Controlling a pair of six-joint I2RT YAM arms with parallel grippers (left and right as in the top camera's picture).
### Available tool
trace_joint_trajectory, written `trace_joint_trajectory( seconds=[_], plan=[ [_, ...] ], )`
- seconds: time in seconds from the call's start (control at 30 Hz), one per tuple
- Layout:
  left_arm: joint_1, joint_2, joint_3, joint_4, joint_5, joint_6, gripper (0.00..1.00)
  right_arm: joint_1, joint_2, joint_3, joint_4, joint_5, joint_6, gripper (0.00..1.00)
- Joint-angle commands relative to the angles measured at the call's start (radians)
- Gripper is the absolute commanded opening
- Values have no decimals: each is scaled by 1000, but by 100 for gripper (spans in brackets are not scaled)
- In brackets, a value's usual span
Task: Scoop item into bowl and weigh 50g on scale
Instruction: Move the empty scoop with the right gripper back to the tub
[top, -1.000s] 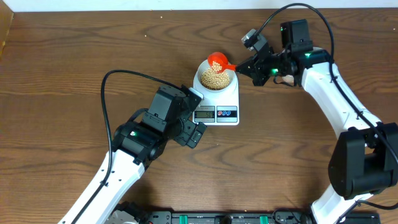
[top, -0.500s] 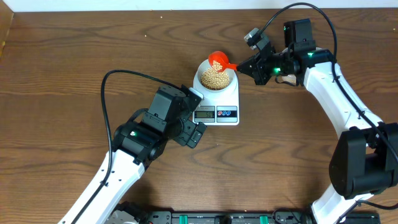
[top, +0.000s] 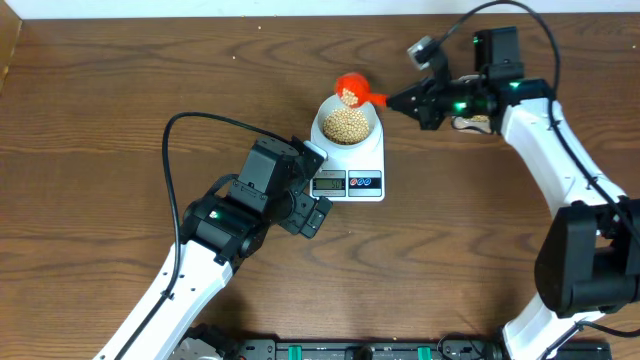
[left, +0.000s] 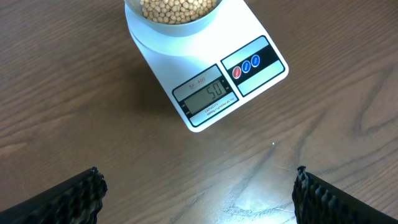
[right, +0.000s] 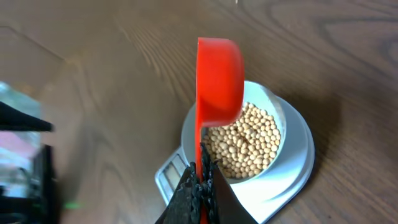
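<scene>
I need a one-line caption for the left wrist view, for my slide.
Bowl of beans on the white scale, its display reading 50.

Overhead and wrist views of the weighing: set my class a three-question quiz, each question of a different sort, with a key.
1. True or false: the bowl of beans stands on the scale.
2. What does the right gripper hold? A. the red scoop B. the bowl C. nothing
3. Fill in: the display of the scale reads ___.
Key: 1 true; 2 A; 3 50.
</scene>
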Motion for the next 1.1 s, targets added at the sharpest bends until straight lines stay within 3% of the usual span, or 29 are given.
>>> trace_joint_trajectory(
  seconds=[0.0,0.27,0.5,0.9,1.07],
  plan=[
    [2,6,10,3,-8,13,98,-72,-13,15,9,-178,108,1],
    [2,6,10,3,-8,13,98,-241,-13,15,5,-370,215,1],
    [2,6,10,3,-8,13,98,-407,-13,15,-92,-393,233,1],
    [2,6,10,3,-8,13,98,-646,-13,15,-474,-375,-67,1],
    [2,6,10,3,-8,13,98,-681,-13,15,-532,-348,-101,1]
  ],
)
